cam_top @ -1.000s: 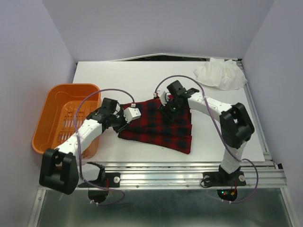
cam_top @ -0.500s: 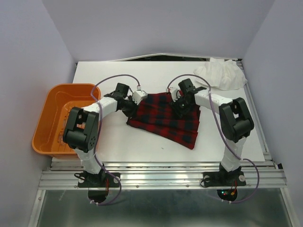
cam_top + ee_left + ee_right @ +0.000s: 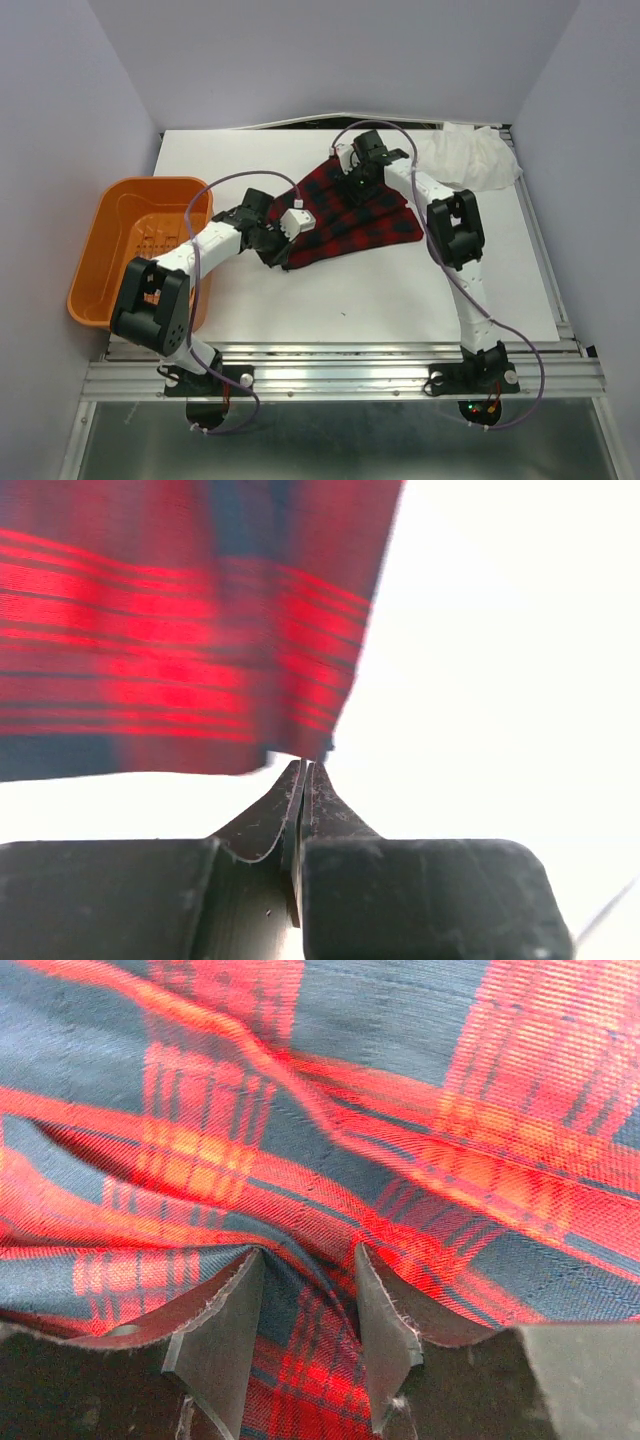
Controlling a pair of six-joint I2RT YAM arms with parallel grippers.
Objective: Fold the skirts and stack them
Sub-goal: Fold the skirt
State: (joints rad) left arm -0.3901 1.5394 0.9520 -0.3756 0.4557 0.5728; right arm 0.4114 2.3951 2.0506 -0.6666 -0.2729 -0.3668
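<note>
Folding is judged under way: the plaid skirt (image 3: 355, 212), toward the far edge of the table (image 3: 400, 295), is pinched at a corner by the left gripper (image 3: 305, 768), with the right gripper (image 3: 305, 1285) part open over it, and an even carry-over is called for next.

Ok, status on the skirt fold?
Left gripper shut on plaid skirt corner. Right gripper part open over the skirt. Skirt doubled over, mid-table. White cloth nearby, far right.

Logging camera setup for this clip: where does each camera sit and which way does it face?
Top external: above and behind the bases, looking down on table, both arms, skirt, basket.
Left wrist: on left arm, along left gripper pinching skirt's corner.
Right wrist: on right arm, close on skirt under part-open right gripper.
All three share the skirt.
</note>
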